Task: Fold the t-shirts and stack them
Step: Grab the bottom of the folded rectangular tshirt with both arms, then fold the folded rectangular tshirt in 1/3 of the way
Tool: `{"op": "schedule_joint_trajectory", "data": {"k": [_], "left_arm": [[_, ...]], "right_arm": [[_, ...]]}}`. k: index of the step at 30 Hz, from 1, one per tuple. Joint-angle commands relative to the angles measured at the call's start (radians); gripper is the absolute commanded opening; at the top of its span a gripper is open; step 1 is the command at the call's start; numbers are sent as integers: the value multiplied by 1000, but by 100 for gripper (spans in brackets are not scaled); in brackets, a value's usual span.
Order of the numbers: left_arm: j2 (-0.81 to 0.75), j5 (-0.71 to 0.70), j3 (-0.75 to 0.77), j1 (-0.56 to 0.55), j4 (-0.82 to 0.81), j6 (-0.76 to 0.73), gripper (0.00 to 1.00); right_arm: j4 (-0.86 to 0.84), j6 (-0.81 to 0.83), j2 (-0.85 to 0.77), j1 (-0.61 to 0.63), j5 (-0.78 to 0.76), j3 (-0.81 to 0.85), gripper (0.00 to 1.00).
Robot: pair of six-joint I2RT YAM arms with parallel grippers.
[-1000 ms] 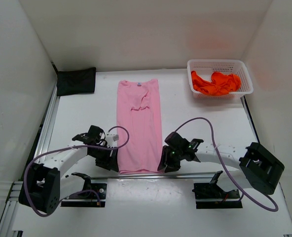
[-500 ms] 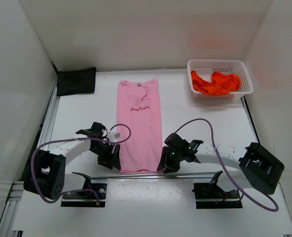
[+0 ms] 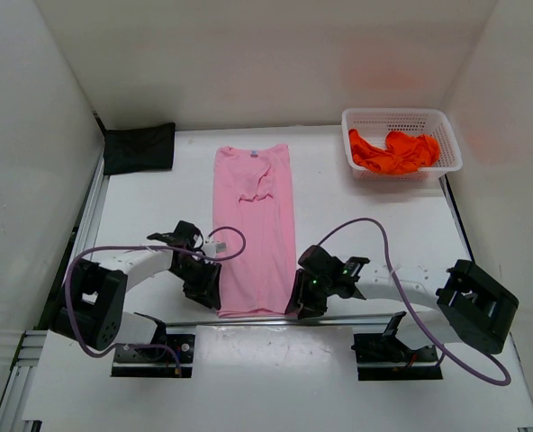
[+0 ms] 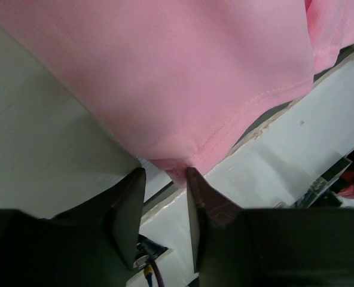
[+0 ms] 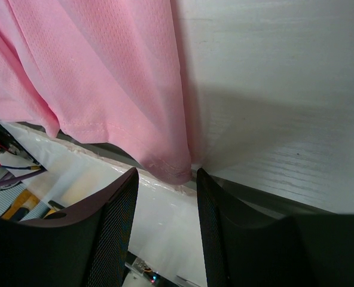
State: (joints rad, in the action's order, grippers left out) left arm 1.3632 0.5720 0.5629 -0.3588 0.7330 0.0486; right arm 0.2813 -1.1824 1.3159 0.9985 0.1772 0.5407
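1. The pink t-shirt [image 3: 253,229] lies flat on the tabletop [image 3: 365,207], folded into a long strip, hem nearest.
2. The black t-shirt [image 3: 139,148] sits folded, far left.
3. The orange-red t-shirt [image 3: 392,153] lies crumpled in the basket [image 3: 447,144].

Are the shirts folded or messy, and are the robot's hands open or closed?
pink t-shirt, lying flat, folded into a long strip.
black t-shirt, folded, in the far left corner.
basket, upright, holding one shirt.
orange t-shirt, crumpled in the basket.
left hand, open, around the pink t-shirt's near left corner.
right hand, open, around its near right corner.
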Motion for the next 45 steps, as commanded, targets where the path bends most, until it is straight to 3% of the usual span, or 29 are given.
{"op": "schedule_joint_trajectory", "data": {"k": [1,8,13,19,26,31,39,45], "left_arm": [[40,-161,-43,-8,-113,-49,45],[60,-161,-11,-8,-142,-49,17],[51,-138,-1,-17,-142,-49,10],[2,-104,11,-17,-142,-49,10],[-35,-119,158,-17,-20,-49,10],[-26,-155,294,15,86,-49,10],[92,-146,576,185,86,-49,10],[252,-146,742,221,72,-49,10]], "right_arm": [[-14,-20,11,8,-18,1,49],[-14,-20,29,8,-27,19,44],[-14,-2,62,8,-27,50,37],[-13,30,97,8,-2,97,1],[140,157,37,-3,-103,251,0],[229,277,37,-109,-108,386,0],[286,454,216,-293,-81,657,0],[314,517,373,-389,-50,838,0]]}}
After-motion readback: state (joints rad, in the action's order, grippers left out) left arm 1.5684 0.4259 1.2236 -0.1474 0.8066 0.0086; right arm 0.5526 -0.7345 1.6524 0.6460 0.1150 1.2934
